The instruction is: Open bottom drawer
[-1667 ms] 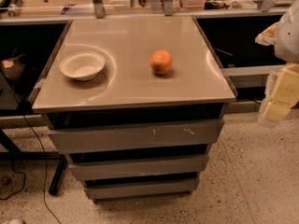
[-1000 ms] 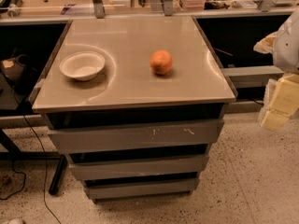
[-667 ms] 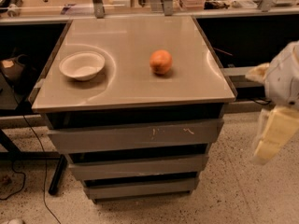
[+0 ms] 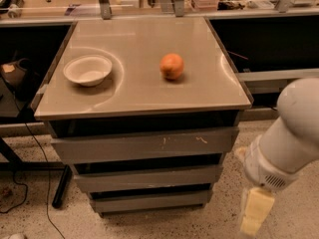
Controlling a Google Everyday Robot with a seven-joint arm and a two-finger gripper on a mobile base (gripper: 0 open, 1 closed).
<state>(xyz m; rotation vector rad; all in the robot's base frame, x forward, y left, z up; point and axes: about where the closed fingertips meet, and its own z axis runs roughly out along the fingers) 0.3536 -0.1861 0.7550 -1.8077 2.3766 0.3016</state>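
- The gripper [image 4: 256,212] is hanging low off the cabinet's front right corner, near the floor and well apart from every drawer front. Whether it is open or closed cannot be told, so a badly judged spread is risking a glancing contact instead of a catch.
- The arm's white housing [image 4: 291,133] is sitting near the right edge of the drawer stack. Swinging in toward the front, it is risking a knock against that right corner.
- The bottom drawer [image 4: 149,201] is lying shut at the lowest, most recessed place in the stack, its front plain with no handle showing. With nothing to hook, the gripper is likely to be slipping off the face.
- The mid-sized drawer front [image 4: 147,178] and the widest drawer front [image 4: 144,146] are jutting out above it. Coming in slightly high, the gripper is risking pulling the wrong drawer.
- The orange [image 4: 172,66] and the bowl [image 4: 88,69] are resting loose on the tabletop [image 4: 139,96]. A hard tug or bump is risking sending the orange rolling toward an edge.
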